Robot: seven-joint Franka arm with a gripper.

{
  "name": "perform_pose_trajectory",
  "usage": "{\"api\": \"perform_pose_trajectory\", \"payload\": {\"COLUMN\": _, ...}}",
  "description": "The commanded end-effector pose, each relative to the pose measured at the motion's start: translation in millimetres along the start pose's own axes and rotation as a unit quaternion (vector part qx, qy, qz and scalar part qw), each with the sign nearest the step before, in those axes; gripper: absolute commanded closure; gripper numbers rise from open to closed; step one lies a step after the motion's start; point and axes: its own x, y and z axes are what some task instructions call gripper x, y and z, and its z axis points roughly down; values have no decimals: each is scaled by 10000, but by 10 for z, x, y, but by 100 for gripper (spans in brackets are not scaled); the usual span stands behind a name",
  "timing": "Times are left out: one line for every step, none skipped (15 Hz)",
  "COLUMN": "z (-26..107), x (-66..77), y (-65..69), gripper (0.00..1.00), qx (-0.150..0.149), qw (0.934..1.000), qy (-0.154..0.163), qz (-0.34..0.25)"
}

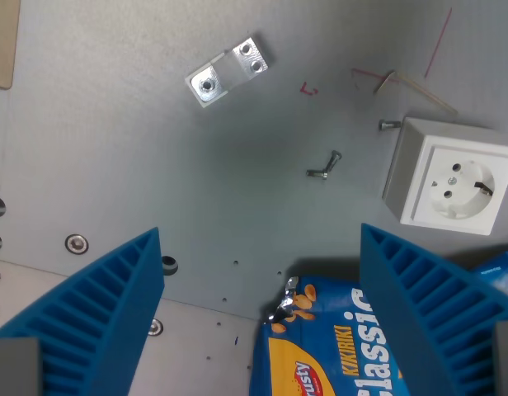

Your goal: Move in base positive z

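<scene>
tool [262,318]: blue ribbed fingers spread wide, nothing betw. them
snack: yellow-blue crisp bag [332,346] on grey metal bench [114,148], low centre, partly under right finger
socket: white square wall socket [452,177], right
bracket: small aluminium bracket [228,69], top

**Metal, plastic and foil on a matt desk**

We saw a matt grey metal desk [114,148], a shiny machined metal bracket [228,69], a smooth white plastic socket [452,183], a glossy foil snack bag [332,346], and ribbed blue plastic fingers [97,322] on the claw [262,318].

The blue gripper [258,309] was wide open above a snack bag [320,346], near a white socket [452,177].
</scene>
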Motion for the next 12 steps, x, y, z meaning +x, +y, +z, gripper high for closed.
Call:
{"api": "perform_pose_trajectory", "payload": {"z": -74, "x": 0, "y": 1, "gripper": 0, "qx": -7, "qw": 10000, "qy": 28, "qz": -4}}
{"api": "perform_pose_trajectory", "payload": {"z": -124, "x": -2, "y": 0, "gripper": 0, "qx": -7, "qw": 10000, "qy": 28, "qz": -4}}
{"api": "perform_pose_trajectory", "payload": {"z": -174, "x": -4, "y": 0, "gripper": 0, "qx": -7, "qw": 10000, "qy": 28, "qz": -4}}
{"api": "perform_pose_trajectory", "payload": {"z": -224, "x": -6, "y": 0, "gripper": 0, "qx": -7, "qw": 10000, "qy": 28, "qz": -4}}
{"api": "perform_pose_trajectory", "payload": {"z": -274, "x": -7, "y": 0, "gripper": 0, "qx": -7, "qw": 10000, "qy": 28, "qz": -4}}
{"api": "perform_pose_trajectory", "payload": {"z": -324, "x": -8, "y": 0, "gripper": 0, "qx": -7, "qw": 10000, "qy": 28, "qz": -4}}
{"api": "perform_pose_trajectory", "payload": {"z": -374, "x": -9, "y": 1, "gripper": 0, "qx": -7, "qw": 10000, "qy": 28, "qz": -4}}
{"api": "perform_pose_trajectory", "payload": {"z": -424, "x": -10, "y": 1, "gripper": 0, "qx": -7, "qw": 10000, "qy": 28, "qz": -4}}
{"api": "perform_pose_trajectory", "payload": {"z": -474, "x": -11, "y": 1, "gripper": 0, "qx": -7, "qw": 10000, "qy": 28, "qz": -4}}
{"api": "perform_pose_trajectory", "payload": {"z": -524, "x": -12, "y": 1, "gripper": 0, "qx": -7, "qw": 10000, "qy": 28, "qz": -4}}
{"api": "perform_pose_trajectory", "payload": {"z": -574, "x": -12, "y": 1, "gripper": 0, "qx": -7, "qw": 10000, "qy": 28, "qz": -4}}
{"api": "perform_pose_trajectory", "payload": {"z": -624, "x": -13, "y": 2, "gripper": 0, "qx": -7, "qw": 10000, "qy": 28, "qz": -4}}
